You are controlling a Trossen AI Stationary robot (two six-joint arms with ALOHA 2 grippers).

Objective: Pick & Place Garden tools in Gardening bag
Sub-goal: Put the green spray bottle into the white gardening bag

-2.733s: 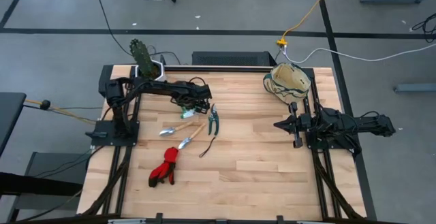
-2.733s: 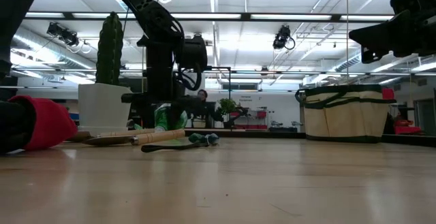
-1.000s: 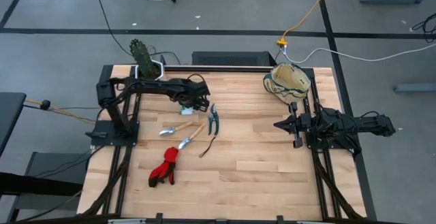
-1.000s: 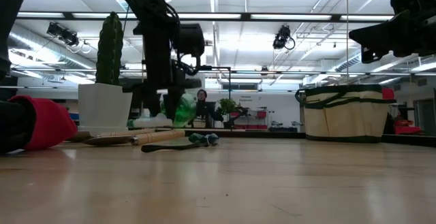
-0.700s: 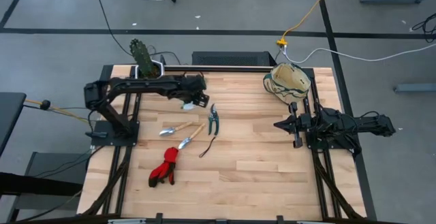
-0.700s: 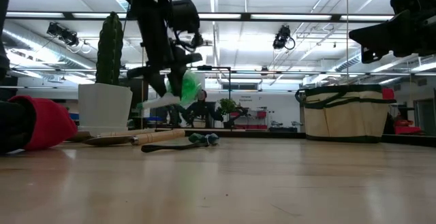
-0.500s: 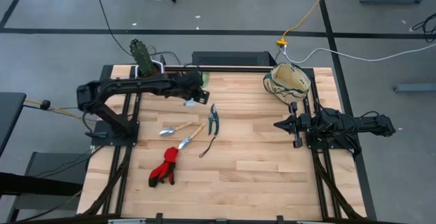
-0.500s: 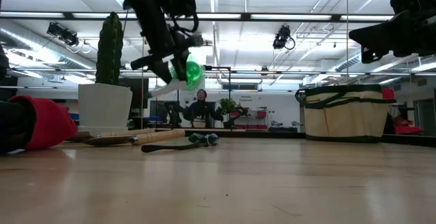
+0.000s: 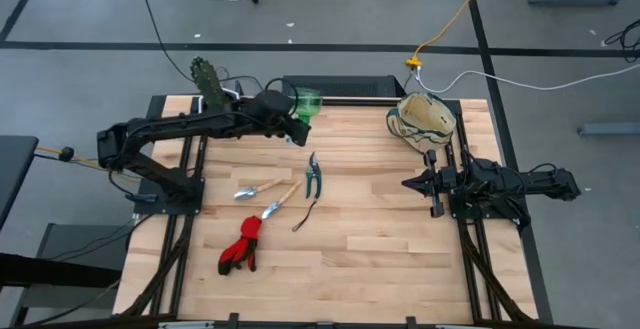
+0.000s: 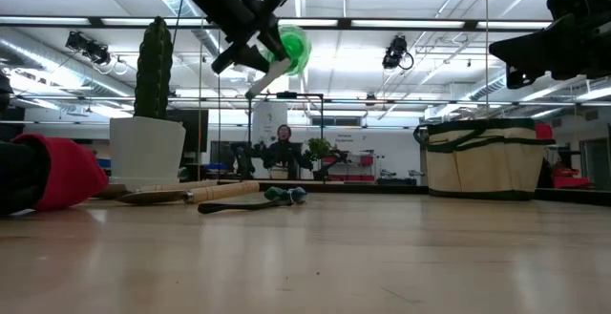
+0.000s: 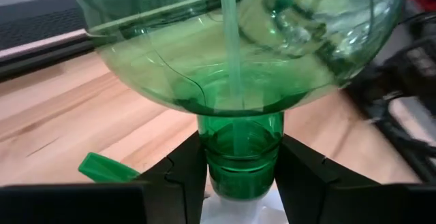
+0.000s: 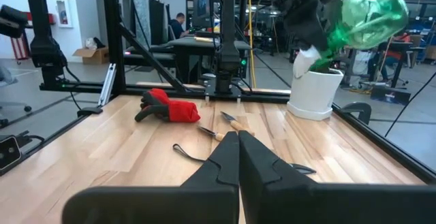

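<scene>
My left gripper [image 9: 293, 115] is shut on the green sprayer [image 9: 308, 101], high above the table's far edge, beside the cactus pot. In the low view the sprayer [image 10: 290, 47] hangs well above the table. Pruning shears [image 9: 314, 174], two wooden-handled trowels [image 9: 262, 186], red gloves [image 9: 242, 245] and a thin dark cord [image 9: 305, 214] lie flat on the table. The beige gardening bag [image 9: 422, 121] stands on its base at the far right. My right gripper [image 9: 432, 183] waits shut at the right, near the bag. My left gripper pinches the sprayer's green neck [image 11: 240, 149] between its two fingers [image 11: 182, 176], just below the round bottle. The fingers come from the table's left, slanting a little downward. The sprayer is lifted clear, tilted, its bottle base pointing away and its white head [image 10: 261, 83] hanging below.
A white pot with a tall cactus [image 9: 213, 91] stands at the far left corner, close to my left arm. A dark bar [image 9: 340, 87] runs along the far edge. The bare wood [image 9: 380, 249] between the tools and the right arm is open.
My left gripper has risen from the table toward the far edge, tipping from pointing down to nearly level, now shut on the sprayer. The sprayer has been lifted clear and turned from lying on its side to tilted, its base now pointing away.
</scene>
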